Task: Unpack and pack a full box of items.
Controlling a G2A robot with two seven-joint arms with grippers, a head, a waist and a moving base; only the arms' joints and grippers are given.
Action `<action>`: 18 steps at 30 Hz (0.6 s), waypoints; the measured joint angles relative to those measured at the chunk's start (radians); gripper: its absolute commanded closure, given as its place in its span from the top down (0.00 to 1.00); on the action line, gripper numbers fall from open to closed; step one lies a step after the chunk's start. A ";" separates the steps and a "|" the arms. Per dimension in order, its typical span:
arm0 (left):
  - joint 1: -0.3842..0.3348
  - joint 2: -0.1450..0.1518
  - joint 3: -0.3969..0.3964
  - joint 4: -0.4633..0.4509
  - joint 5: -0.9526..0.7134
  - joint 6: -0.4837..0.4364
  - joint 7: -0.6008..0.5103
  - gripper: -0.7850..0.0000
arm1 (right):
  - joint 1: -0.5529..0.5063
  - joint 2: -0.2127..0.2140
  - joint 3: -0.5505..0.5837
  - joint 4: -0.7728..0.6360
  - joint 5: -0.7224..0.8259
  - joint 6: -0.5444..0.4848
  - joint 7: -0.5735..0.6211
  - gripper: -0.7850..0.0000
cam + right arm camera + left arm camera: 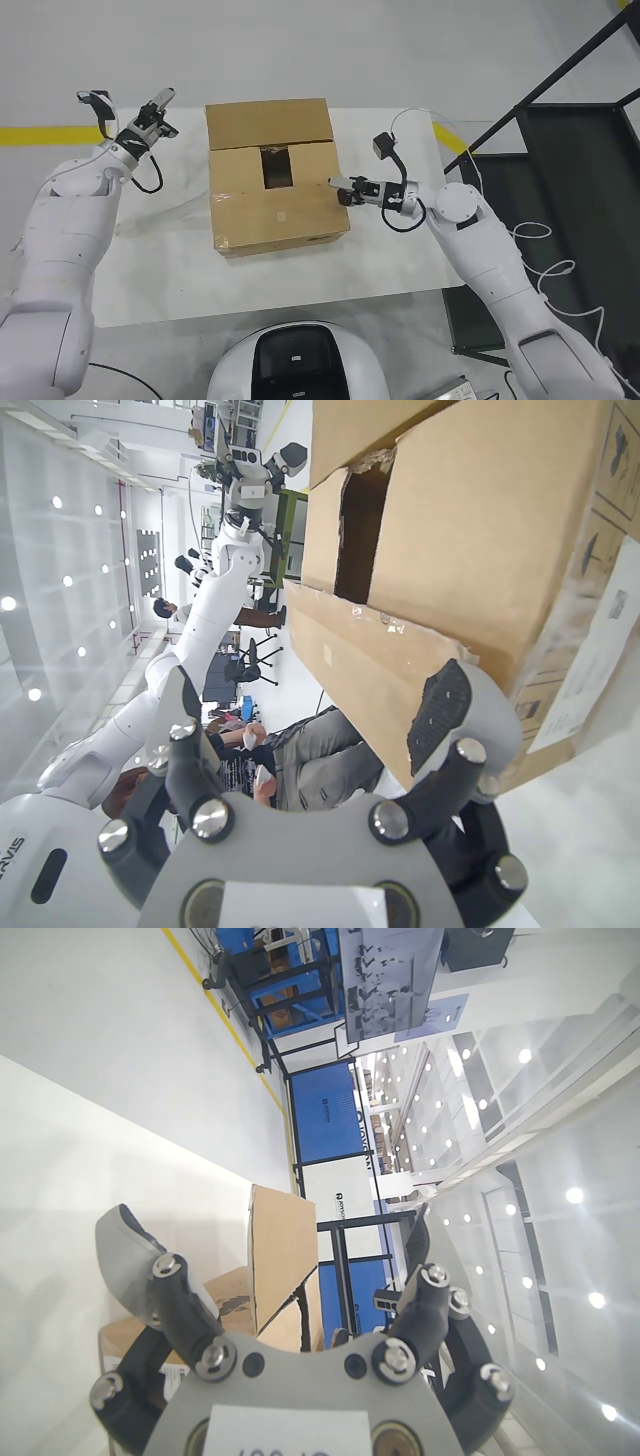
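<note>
A brown cardboard box [275, 200] stands in the middle of the white table [300, 275]. Its far flap [268, 122] is folded out flat, and a dark gap [277, 167] shows between the top flaps. My right gripper [343, 190] is open at the box's right top edge. In the right wrist view the right gripper [310, 705] has one pad [440, 715] against the box [450, 550] near a corner. My left gripper [155, 115] is open and holds nothing, up off the table's far left corner. The left gripper [272, 1238] faces a raised flap [282, 1253].
A black metal rack [560, 140] stands close to the table's right side. A yellow line [40, 133] runs along the floor at the far left. A white label [585, 680] is stuck on the box's side. Bare table lies in front of the box.
</note>
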 measured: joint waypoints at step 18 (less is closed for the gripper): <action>-0.106 -0.076 0.094 0.123 0.000 0.143 -0.182 1.00 | -0.057 0.018 0.044 -0.083 -0.002 0.021 0.030 1.00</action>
